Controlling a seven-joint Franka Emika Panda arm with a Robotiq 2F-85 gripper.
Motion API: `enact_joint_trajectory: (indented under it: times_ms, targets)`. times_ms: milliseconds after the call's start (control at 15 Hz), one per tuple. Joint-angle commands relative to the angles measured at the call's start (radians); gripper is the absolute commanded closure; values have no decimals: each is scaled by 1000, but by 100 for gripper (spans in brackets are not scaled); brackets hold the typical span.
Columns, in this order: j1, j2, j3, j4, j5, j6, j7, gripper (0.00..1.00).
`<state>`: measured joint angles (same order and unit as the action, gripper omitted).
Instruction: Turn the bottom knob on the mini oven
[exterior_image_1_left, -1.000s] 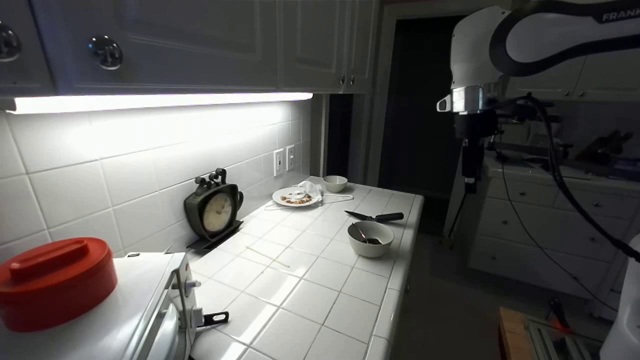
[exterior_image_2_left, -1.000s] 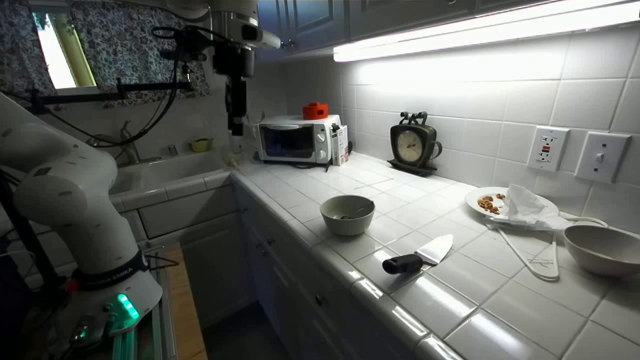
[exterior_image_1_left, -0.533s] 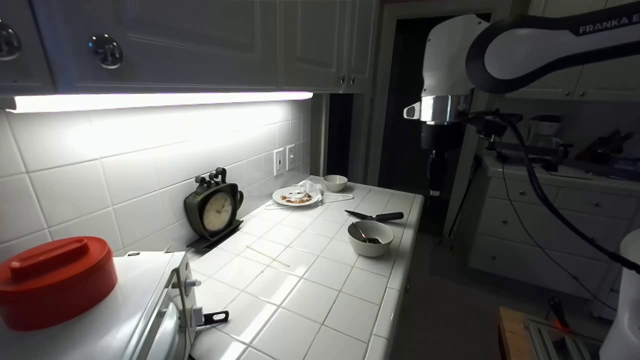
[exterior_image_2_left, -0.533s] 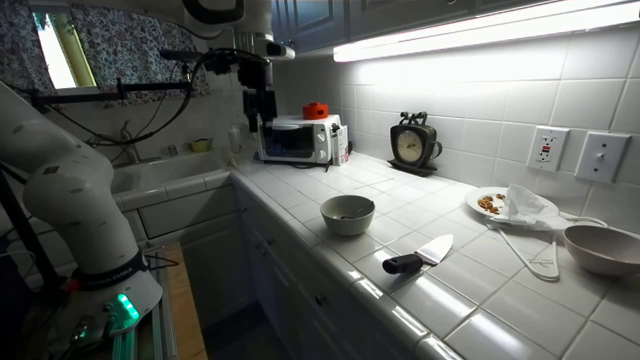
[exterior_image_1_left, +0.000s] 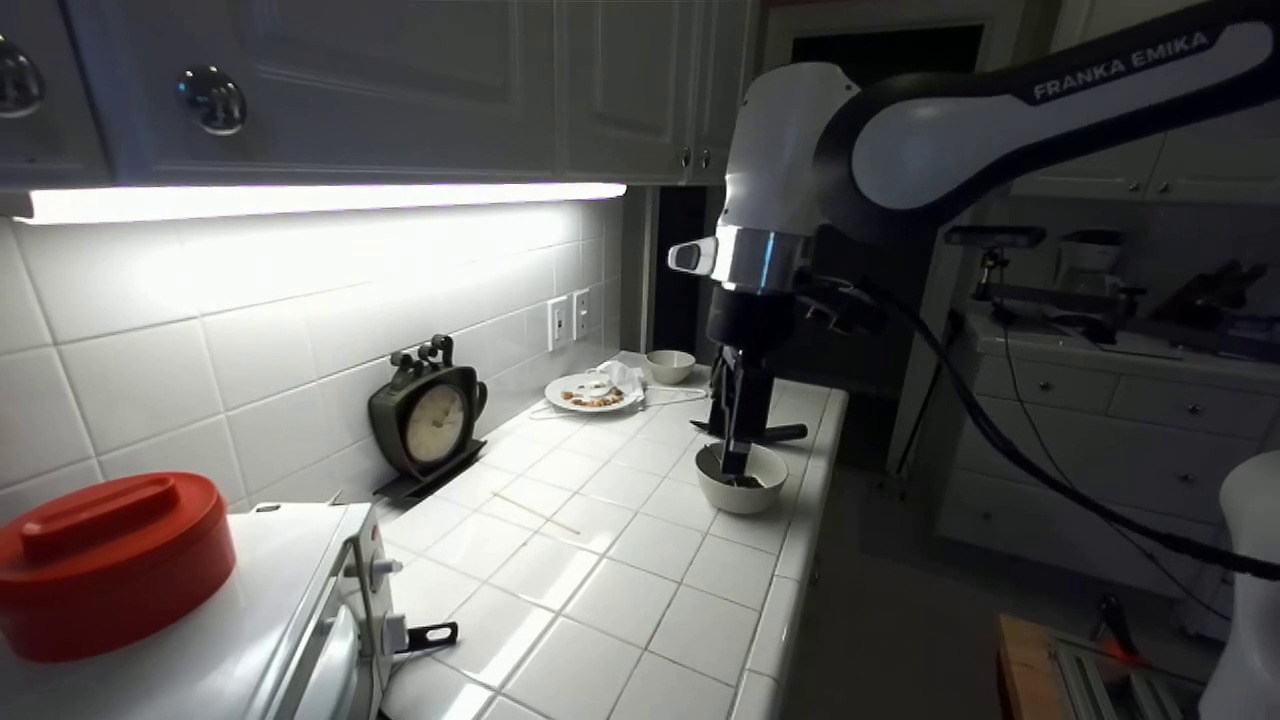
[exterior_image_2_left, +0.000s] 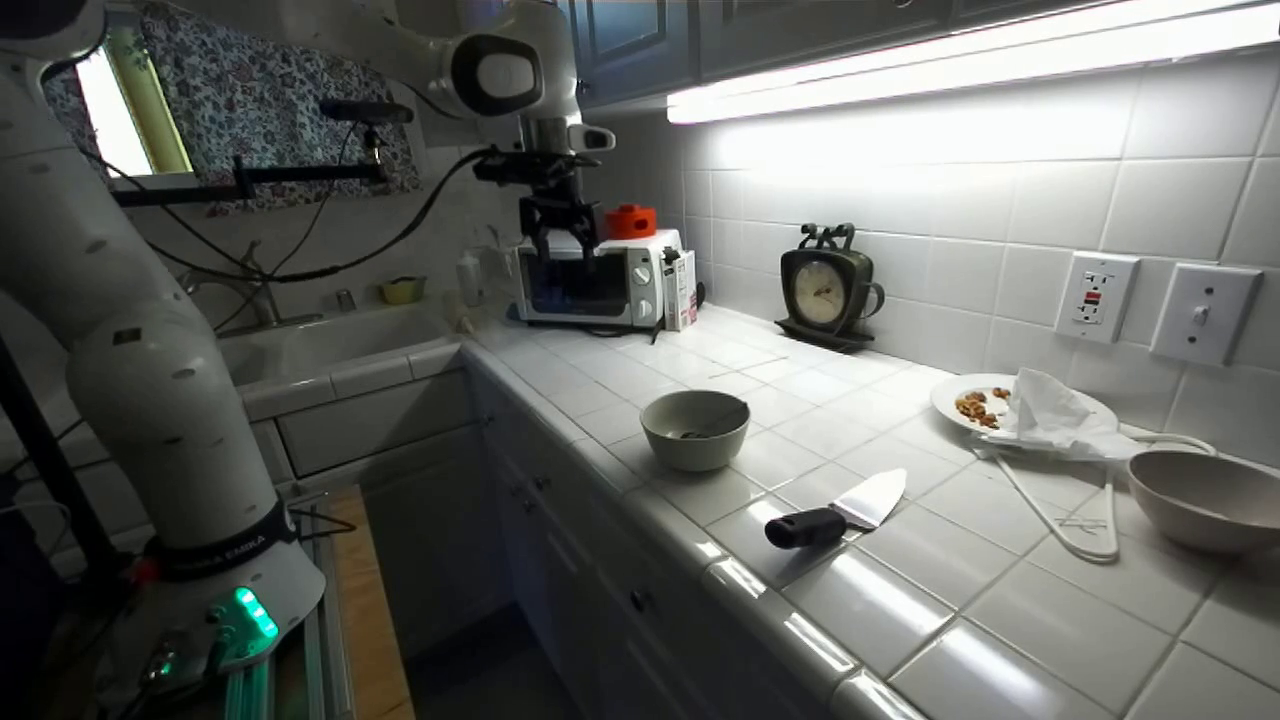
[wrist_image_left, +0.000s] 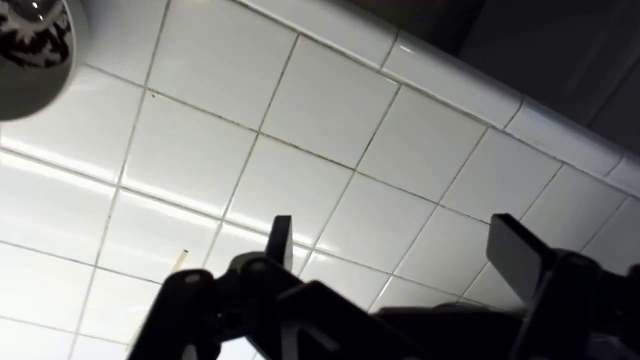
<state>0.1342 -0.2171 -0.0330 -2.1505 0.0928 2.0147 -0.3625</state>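
The gripper (wrist_image_left: 395, 245) hangs above the tiled counter (wrist_image_left: 295, 180), its fingers spread wide apart.
The mini oven (exterior_image_2_left: 598, 292) stands on the counter in both exterior views, a red pot (exterior_image_2_left: 631, 222) on its top; in an exterior view, the bottom knob (exterior_image_2_left: 644, 308) shows on its front, below the upper knob (exterior_image_2_left: 641, 275).

In an exterior view, pot (exterior_image_2_left: 631, 222) on mini oven (exterior_image_2_left: 585, 287), clock (exterior_image_2_left: 826, 287) to their right, bowl (exterior_image_2_left: 692, 445) in front.
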Motion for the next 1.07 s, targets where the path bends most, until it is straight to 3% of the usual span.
enact_joint_trajectory:
  times_ms: [0, 467, 1000]
  targets:
    - [6, 164, 8, 144, 96, 50, -161, 0]
    - [-21, 381, 96, 304, 182, 206, -285, 0]
    - [-67, 557, 182, 386, 260, 415, -179, 0]
